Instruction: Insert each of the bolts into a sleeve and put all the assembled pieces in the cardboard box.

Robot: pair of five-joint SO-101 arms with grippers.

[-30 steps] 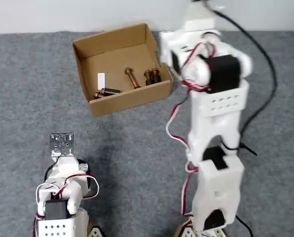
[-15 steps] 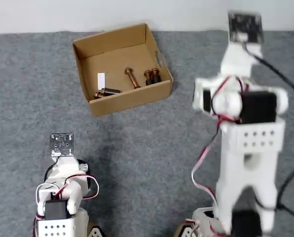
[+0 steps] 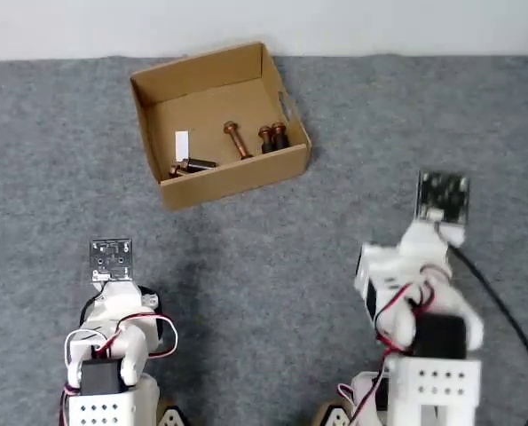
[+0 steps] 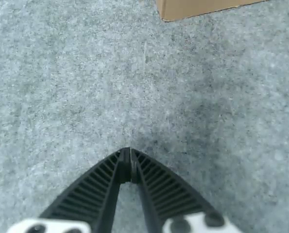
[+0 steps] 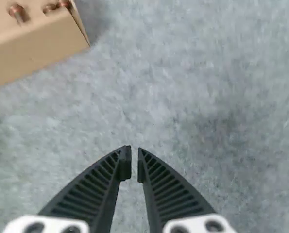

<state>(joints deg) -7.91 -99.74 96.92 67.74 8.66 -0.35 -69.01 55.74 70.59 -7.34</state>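
Nearest my remote station, the left arm [image 3: 113,355] sits folded low on the grey surface [image 3: 272,257] and the right arm is still moving back and down, both well short of the cardboard box [image 3: 237,177] and on its near side. The left arm is opposite the box's near corner. The right arm stands off toward the end of the box with the hand slot.

The left end effector [image 4: 129,167] hangs over bare surface with its fingertips pressed together and nothing between them. A corner of the box shows beyond it. The right end effector [image 5: 133,165] is drawn in too, with only a sliver of gap at the tips, and it carries nothing. The box lies ahead of it and to one side.

Farther out, the box rests open-topped on the surface, well apart from both arms. Inside it I count at least four copper-coloured pieces. One long bolt [image 3: 239,140] lies near the middle of the floor. Two shorter pieces [image 3: 273,137] sit side by side just beside it, toward the slotted wall. One dark-sleeved piece [image 3: 191,165] lies against the near wall. A small white label [image 3: 182,143] lies just behind the left end of that piece.

Every bolt and sleeve I can find is in the box, so I judge the job finished or nearly so. Whether each bolt is fully seated in a sleeve is too small for me to tell.
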